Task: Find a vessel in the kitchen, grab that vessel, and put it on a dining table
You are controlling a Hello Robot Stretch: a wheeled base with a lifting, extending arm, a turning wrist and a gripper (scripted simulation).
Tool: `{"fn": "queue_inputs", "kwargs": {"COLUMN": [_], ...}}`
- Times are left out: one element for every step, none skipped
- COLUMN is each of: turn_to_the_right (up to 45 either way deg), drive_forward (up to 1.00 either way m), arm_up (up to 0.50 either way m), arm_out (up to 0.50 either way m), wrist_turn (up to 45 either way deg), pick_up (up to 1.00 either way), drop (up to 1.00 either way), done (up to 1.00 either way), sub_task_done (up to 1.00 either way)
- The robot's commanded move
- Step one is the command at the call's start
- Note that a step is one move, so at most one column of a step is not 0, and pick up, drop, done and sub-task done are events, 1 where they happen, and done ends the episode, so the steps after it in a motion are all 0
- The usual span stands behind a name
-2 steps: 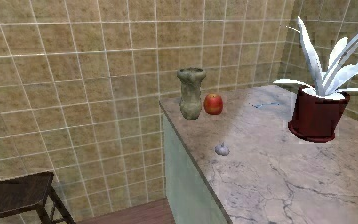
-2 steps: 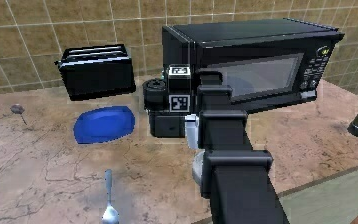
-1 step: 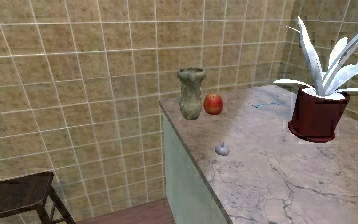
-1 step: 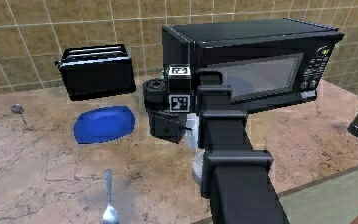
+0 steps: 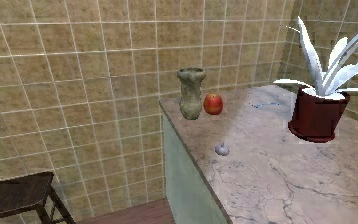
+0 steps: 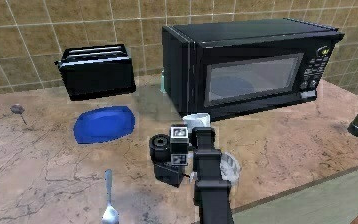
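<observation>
Kitchen counter [image 6: 287, 150] carries a blue plate [image 6: 104, 124] near your gripper [image 6: 167, 160]; whether it holds anything you cannot tell, and the dining table is yet ahead.

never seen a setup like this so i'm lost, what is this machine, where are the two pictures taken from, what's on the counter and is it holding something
It is a wheeled robot with one reaching arm, in a simulated kitchen. The forward view looks ahead from the robot: a marble counter by a tiled wall bears a grey-green vase, a red apple and a potted plant. The arm side view looks out sideways from its body: the dark bar rising from the bottom is the arm, ending in its fingers. Near them are a black toaster, a black microwave, a blue dish and a spoon. Whether the fingers hold anything cannot be told.
</observation>
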Motion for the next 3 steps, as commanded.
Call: {"fn": "queue_inputs", "kwargs": {"turn_to_the_right": [0.0, 0.0, 0.0], "drive_forward": [0.00, 0.00, 0.00], "arm_up": [0.00, 0.10, 0.02], "arm_out": [0.00, 0.00, 0.00], "wrist_turn": [0.0, 0.0, 0.0], "pick_up": [1.00, 0.00, 0.00], "drop": [0.00, 0.00, 0.00], "done": [0.00, 0.00, 0.00], "sub_task_done": [0.00, 0.00, 0.00]}}
